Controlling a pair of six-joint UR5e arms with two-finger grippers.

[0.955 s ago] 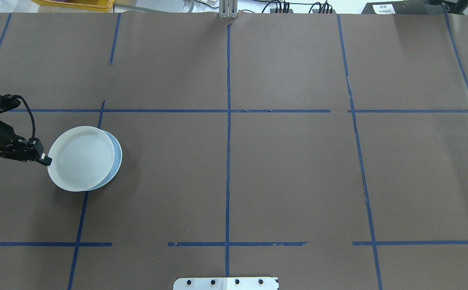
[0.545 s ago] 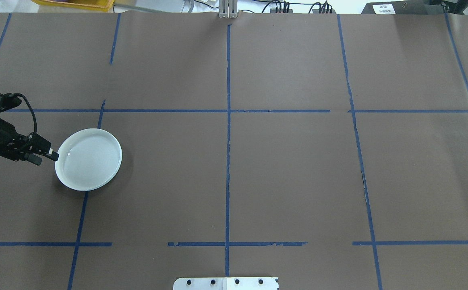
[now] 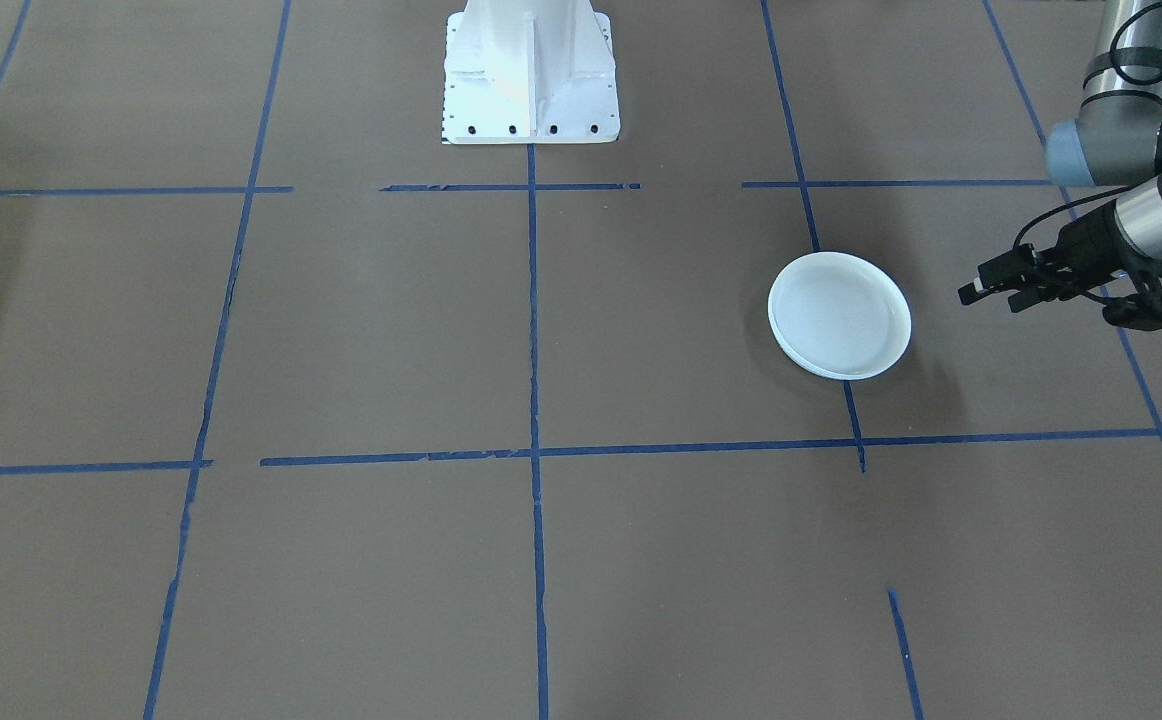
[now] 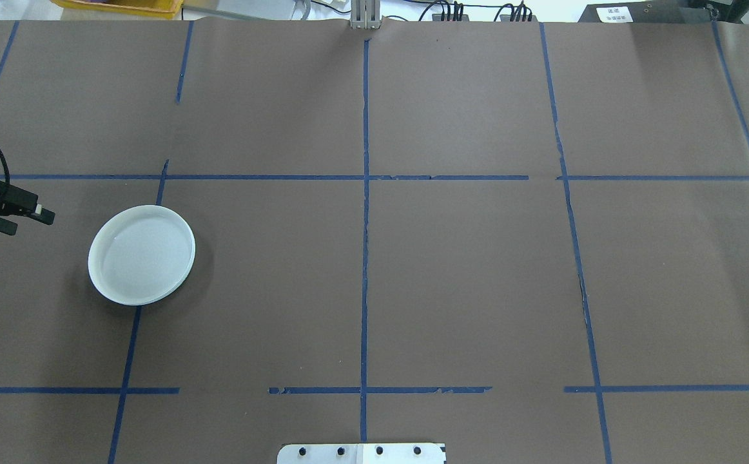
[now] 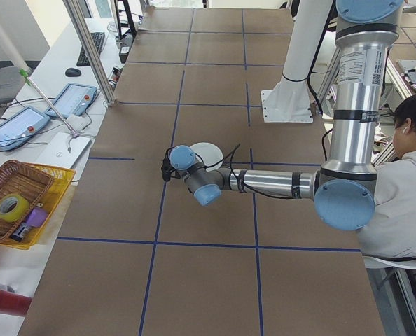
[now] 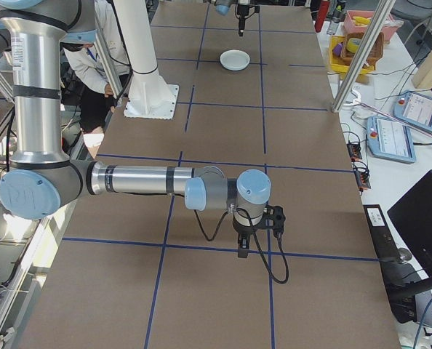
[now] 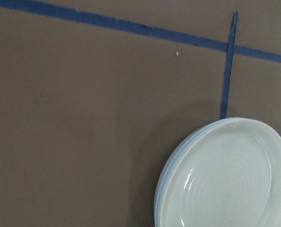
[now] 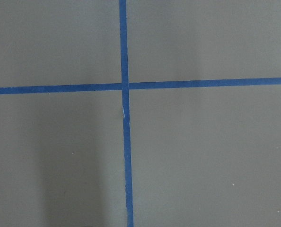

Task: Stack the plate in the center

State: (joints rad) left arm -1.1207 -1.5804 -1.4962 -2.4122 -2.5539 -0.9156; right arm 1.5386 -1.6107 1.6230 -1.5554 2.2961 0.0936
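The pale-blue plate (image 7: pixel 163 189) is almost wholly covered by the white plate (image 7: pixel 230 175) stacked on it; only a thin crescent of its rim shows in the left wrist view, where the picture's bottom and right edges cut off both plates. The left claw (image 4: pixel 23 216) is cut by the overhead view's left edge. The right claw (image 6: pixel 242 247) shows only in the exterior right view, too small to judge its jaws.

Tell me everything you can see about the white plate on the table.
The white plate is round and shallow with a low raised rim, smooth and glossy. It lies flat, stacked on a pale-blue plate whose edge just peeks out beneath it. The stack sits on the brown table covering, over a blue tape line. Nothing grips it; the left pincer is off to its side, open.
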